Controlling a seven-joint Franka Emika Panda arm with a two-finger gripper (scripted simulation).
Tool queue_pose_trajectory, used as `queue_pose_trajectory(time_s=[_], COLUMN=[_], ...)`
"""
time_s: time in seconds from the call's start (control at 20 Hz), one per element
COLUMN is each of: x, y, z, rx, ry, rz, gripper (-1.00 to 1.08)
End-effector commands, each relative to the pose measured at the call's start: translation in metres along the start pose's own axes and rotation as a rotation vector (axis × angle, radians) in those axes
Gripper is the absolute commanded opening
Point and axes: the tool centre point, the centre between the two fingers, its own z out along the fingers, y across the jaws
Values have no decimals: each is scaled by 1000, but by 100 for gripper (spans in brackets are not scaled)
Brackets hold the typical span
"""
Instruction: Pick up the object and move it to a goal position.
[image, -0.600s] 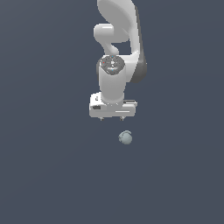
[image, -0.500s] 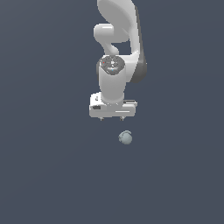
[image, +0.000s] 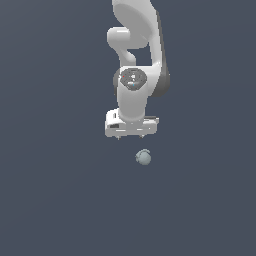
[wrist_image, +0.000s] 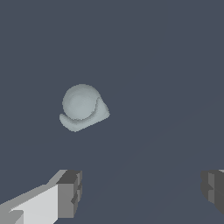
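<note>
The object (image: 143, 157) is a small pale grey-blue ball with a bumpy outline, resting on the dark grey surface. It also fills part of the wrist view as a rounded lump with a small flange (wrist_image: 82, 107). My white gripper (image: 131, 136) hangs a little behind the ball and slightly toward the exterior view's left, apart from it. In the wrist view its two grey fingertips (wrist_image: 69, 194) stand wide apart with nothing between them, so the gripper (wrist_image: 142, 189) is open. The ball lies beyond the fingers, not between them.
A uniform dark grey surface (image: 60, 200) surrounds the ball on every side. The white arm (image: 137, 60) rises above the gripper toward the frame's top edge.
</note>
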Motion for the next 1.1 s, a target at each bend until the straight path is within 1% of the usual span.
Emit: queue_pose_trajectory(time_s=[0.0,0.25,0.5,0.7,1.05], x=[0,1,8,18,41], y=[0,0,-7,-19,-46], z=[0,0,7,16,39], rx=[-1,0,-3,-5,-7], ry=[0,0,7,18,43], rz=[-4,-5,-56,-132,-310], gripper=[100,100,100,100,100])
